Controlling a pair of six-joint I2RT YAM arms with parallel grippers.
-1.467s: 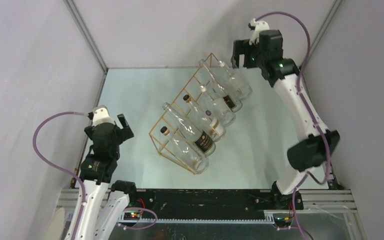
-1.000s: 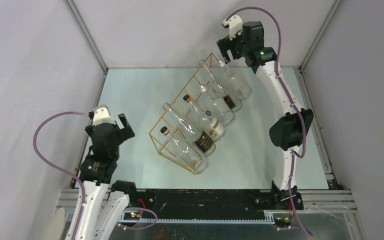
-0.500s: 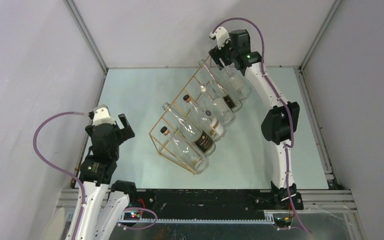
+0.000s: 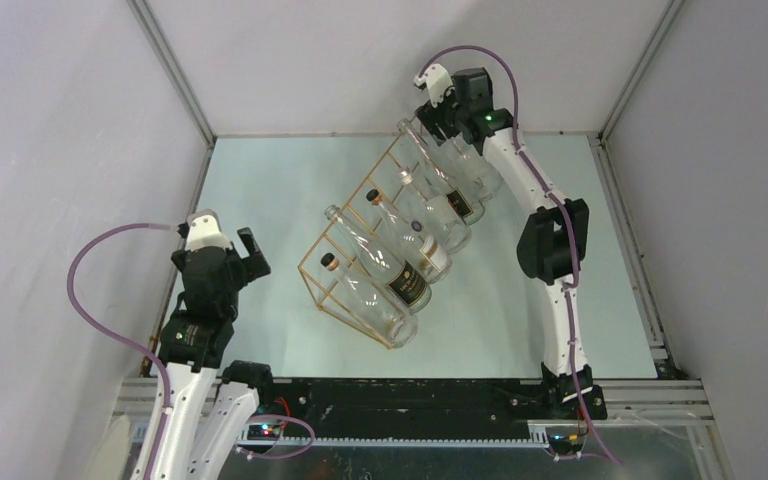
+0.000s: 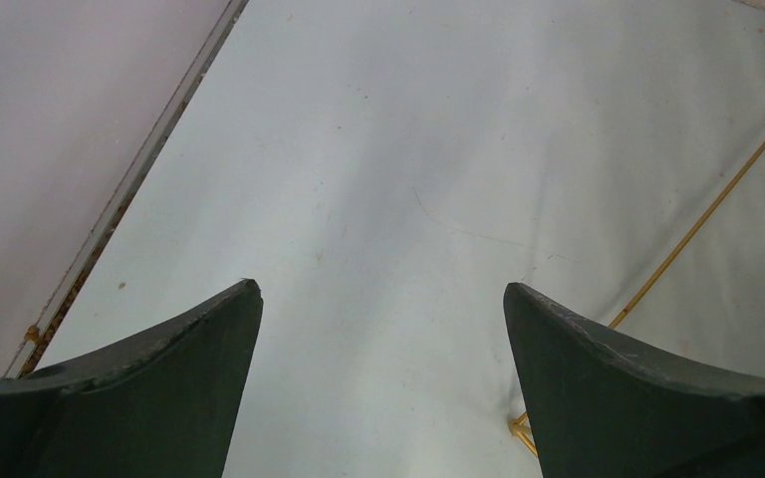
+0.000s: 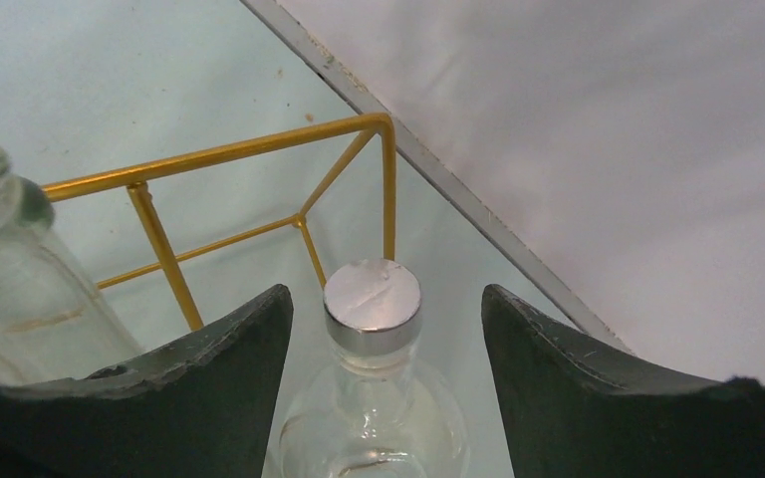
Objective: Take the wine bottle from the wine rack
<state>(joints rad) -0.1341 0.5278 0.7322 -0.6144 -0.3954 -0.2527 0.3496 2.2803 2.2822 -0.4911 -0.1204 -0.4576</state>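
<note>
Glass bottle sat between the right fingers, not yet gripped

Glass is hard and smooth, so I thought the clear glass wine bottle [image 6: 371, 438] with the round silver cap [image 6: 373, 296] would be heavy, slippery and easy to break if it dropped. The best place to hold looked like the thin neck just under the cap, where the cap's edge could stop it from sliding out. It would have to be pulled out along its own length, or it might knock the thin gold wire wine rack [image 6: 259, 144] about.

The bottle lay in the last cell at the far end of the rack, on the pale green table [image 4: 260, 170], with its cap pointing at the back corner. Other clear glass bottles [image 4: 400, 270] lay in the cells beside it.

The black right gripper [image 6: 385, 292] was down over the cap. Its two dark fingers [image 6: 209, 378] stood partly apart, one on each side of the neck, with a little gap on both sides. They touched nothing that I could see.

The left gripper [image 5: 379, 289] hung over the left side of the table, well away from the bottle, with its fingers spread wide and empty.
</note>
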